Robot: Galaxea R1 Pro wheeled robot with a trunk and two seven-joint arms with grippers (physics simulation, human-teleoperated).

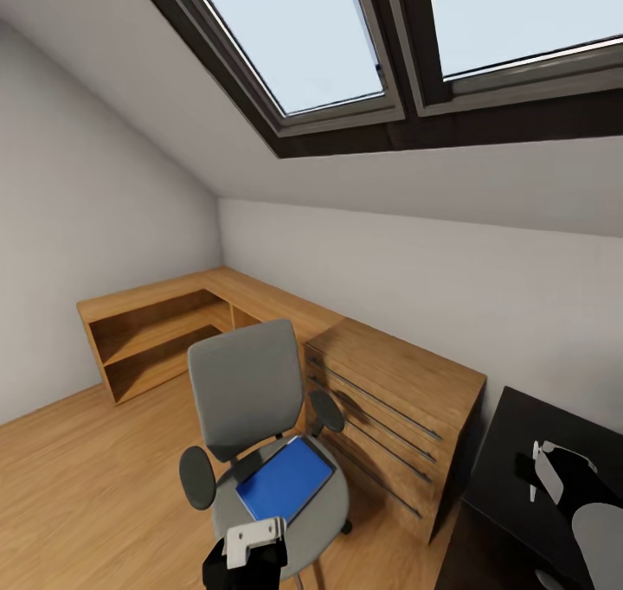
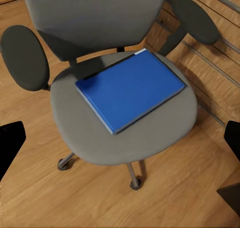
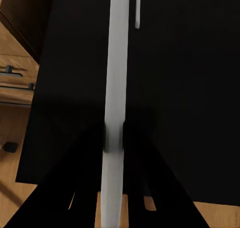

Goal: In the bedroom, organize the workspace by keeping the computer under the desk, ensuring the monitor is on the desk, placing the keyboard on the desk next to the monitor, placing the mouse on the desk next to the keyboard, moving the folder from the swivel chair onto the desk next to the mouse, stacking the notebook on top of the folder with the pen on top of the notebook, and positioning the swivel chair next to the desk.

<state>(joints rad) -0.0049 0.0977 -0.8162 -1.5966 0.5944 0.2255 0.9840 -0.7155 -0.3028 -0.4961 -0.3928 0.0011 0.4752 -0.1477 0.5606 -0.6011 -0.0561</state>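
The swivel chair (image 1: 251,391) stands on the wooden floor with the bright blue folder (image 1: 285,477) lying flat on its grey seat. My left gripper (image 1: 253,545) hovers open above the seat's front edge. In the left wrist view the folder (image 2: 130,87) lies between the spread fingers (image 2: 11,143), untouched. My right gripper (image 1: 543,477) hangs over the black desk (image 1: 519,434). In the right wrist view it (image 3: 113,138) is shut on a thin grey flat thing seen edge-on, apparently the notebook (image 3: 116,62), above the desk top (image 3: 190,87). A small pale stick (image 3: 137,10) lies on the desk.
A wooden dresser (image 1: 398,382) with long bar handles stands between the chair and the desk, close to the chair's armrest (image 1: 327,413). A low wooden corner shelf (image 1: 147,330) runs along the far walls. Open floor (image 1: 78,486) lies left of the chair.
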